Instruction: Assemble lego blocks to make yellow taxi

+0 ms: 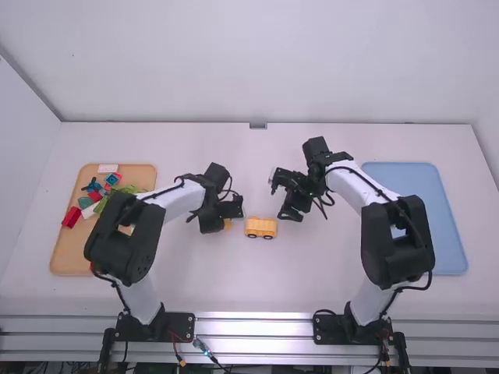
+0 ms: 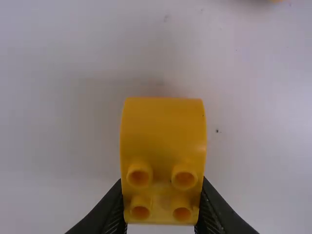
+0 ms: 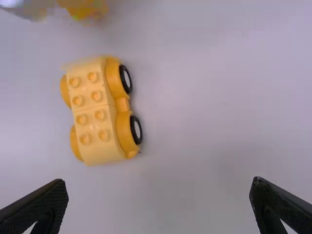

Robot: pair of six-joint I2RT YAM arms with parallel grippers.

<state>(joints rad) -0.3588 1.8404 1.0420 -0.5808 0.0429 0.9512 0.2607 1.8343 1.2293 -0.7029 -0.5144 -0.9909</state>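
Reads as a robotics lab or similar test cell. Has a white desk (image 1: 242, 288) bounded by a plain back wall (image 1: 265, 62), a left wall (image 1: 23, 140) and a right wall (image 1: 490, 101). Carries a left arm (image 1: 144, 298) and a right arm (image 1: 366, 302), mounted along a ribbed metal rail (image 1: 253, 327) at the near edge. Includes exposed cables (image 1: 207, 348) beside the bases, plus a tan tray (image 1: 69, 261) and blue tray (image 1: 417, 187).

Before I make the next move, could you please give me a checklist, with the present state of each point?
1. Block between the left gripper's fingers: ok.
2. Grip firm enough for pressing: cannot tell.
3. Car standing on its wheels, studs up: ok.
4. Car's studs uncovered: ok.
5. Block above the car: not ok, it is off to the car's left in the high view.
6. Right gripper open and empty: ok.
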